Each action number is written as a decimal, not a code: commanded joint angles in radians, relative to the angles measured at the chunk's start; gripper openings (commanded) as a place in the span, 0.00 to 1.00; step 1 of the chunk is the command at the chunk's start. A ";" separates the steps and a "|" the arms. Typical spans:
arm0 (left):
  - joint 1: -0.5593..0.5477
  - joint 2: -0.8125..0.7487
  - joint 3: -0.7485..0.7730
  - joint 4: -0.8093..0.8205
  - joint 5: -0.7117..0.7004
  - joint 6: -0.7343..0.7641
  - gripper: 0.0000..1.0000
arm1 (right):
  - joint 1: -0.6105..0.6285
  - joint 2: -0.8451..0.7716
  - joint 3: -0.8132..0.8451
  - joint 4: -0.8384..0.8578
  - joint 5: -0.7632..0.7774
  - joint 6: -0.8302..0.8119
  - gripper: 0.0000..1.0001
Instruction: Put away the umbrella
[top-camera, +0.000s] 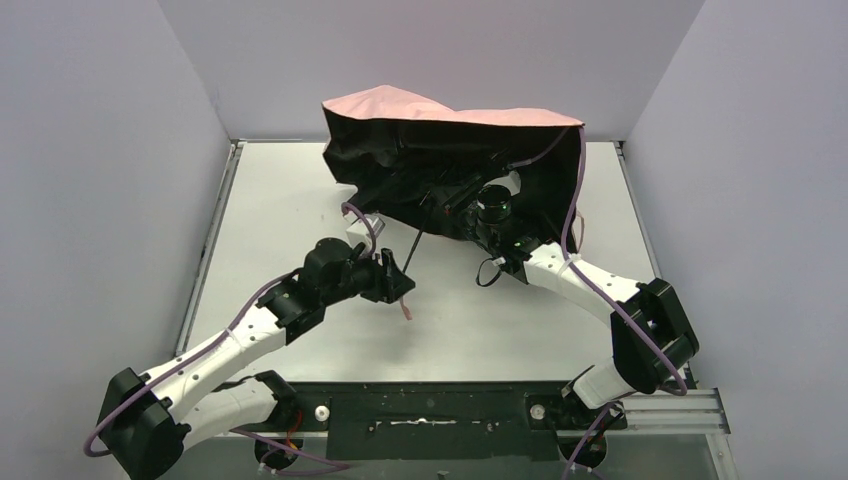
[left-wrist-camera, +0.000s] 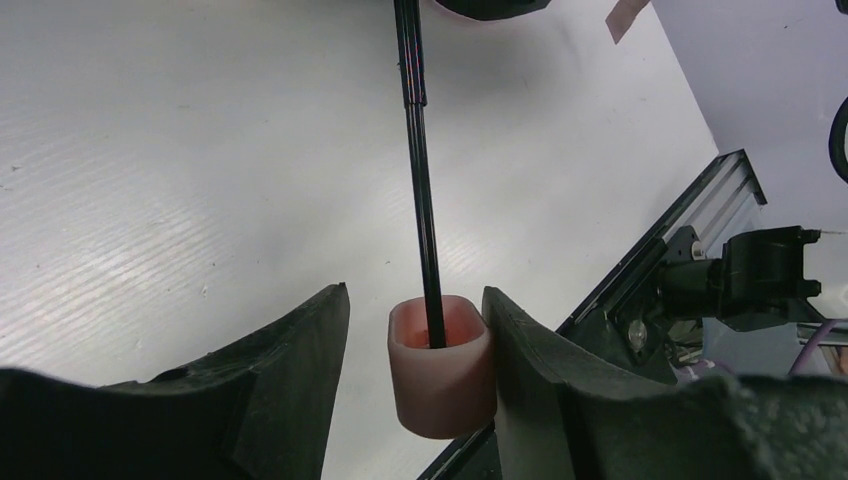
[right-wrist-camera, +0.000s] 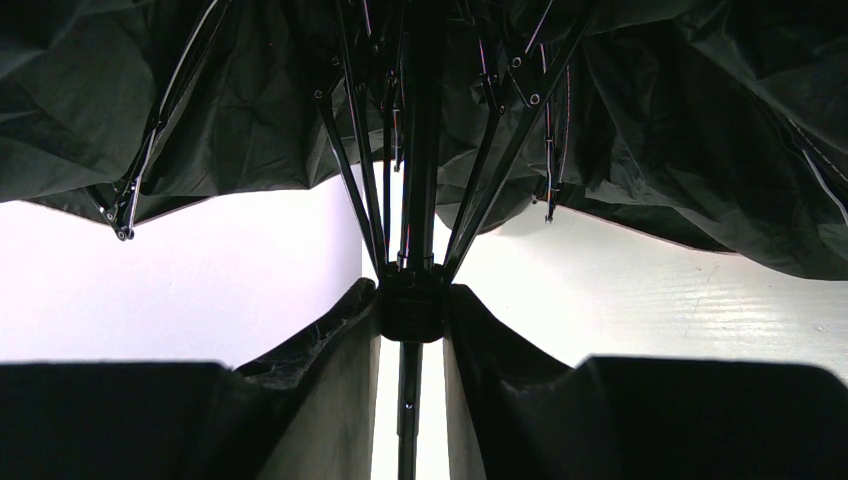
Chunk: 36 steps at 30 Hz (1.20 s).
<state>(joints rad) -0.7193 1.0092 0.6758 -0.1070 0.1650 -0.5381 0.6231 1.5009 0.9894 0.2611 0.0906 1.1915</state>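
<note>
Two arms work the pale pink umbrella (top-camera: 450, 108) over the bench (top-camera: 300, 200): right jaws clamp its runner (right-wrist-camera: 411, 305), left jaws loosely bracket its handle (left-wrist-camera: 440, 365), canopy half-collapsed, shaft (left-wrist-camera: 420, 180) unretracted, nothing stowed yet.

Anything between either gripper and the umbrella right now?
Nothing visible. On the umbrella, the pink handle sits inside the left gripper, touching one finger, gap at the other. The right gripper is clamped on the black slider under the canopy.
</note>
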 joint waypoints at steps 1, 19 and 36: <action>-0.005 -0.019 -0.005 0.054 0.020 0.009 0.53 | 0.004 -0.019 0.026 0.139 0.025 0.010 0.00; -0.007 -0.019 0.007 0.048 -0.007 0.035 0.26 | 0.001 -0.027 0.015 0.136 0.026 0.007 0.00; 0.033 0.169 0.245 0.092 -0.042 0.175 0.00 | 0.230 -0.097 -0.095 -0.013 -0.073 -0.023 0.00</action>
<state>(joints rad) -0.7010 1.1454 0.8112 -0.1402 0.1223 -0.4282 0.7605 1.4502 0.9371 0.2348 0.1070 1.1641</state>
